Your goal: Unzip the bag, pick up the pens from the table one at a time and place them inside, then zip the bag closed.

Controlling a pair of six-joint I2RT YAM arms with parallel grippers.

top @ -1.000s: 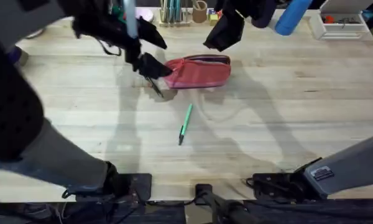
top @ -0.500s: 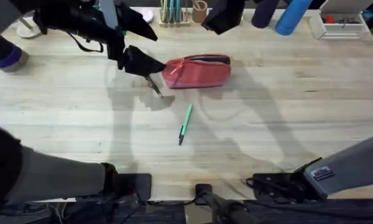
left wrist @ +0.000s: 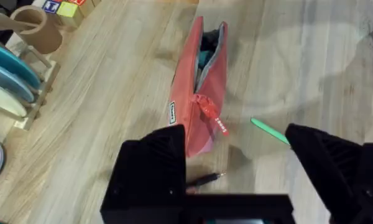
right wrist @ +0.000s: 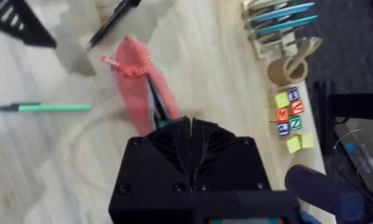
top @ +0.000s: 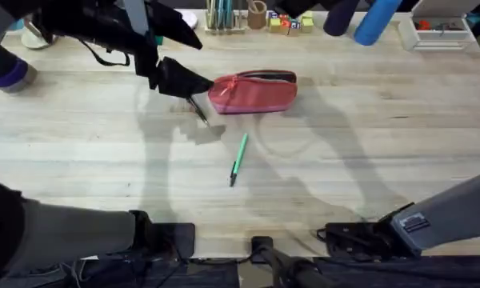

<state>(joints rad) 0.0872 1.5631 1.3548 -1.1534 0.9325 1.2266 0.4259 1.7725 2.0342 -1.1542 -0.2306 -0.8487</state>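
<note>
The salmon-pink bag [top: 254, 93] lies at the table's far middle, its zipper open along the top edge; grey lining shows inside the bag [left wrist: 202, 87]. A black pen [top: 198, 110] rests by its left end, and a green pen [top: 238, 158] lies nearer the front. My left gripper [top: 206, 66] hovers open above the bag's left end, nothing between its fingers [left wrist: 150, 168]. The left wrist view holds the black pen [left wrist: 205, 180] and green pen [left wrist: 270, 132]. My right gripper [right wrist: 189, 124] is raised high over the bag [right wrist: 137, 93], fingers together and empty.
A wooden rack of teal, blue and cream plates, a brown cup with a wooden utensil and coloured blocks [top: 290, 22] line the far edge. A blue cylinder [top: 376, 20] and a white tray [top: 440, 30] stand at the far right. The plank table [top: 368, 160] stretches bare around the pens.
The right gripper has risen away from the bag and left the overhead view. The left arm drew back slightly to the left. Bag and pens have not moved.
</note>
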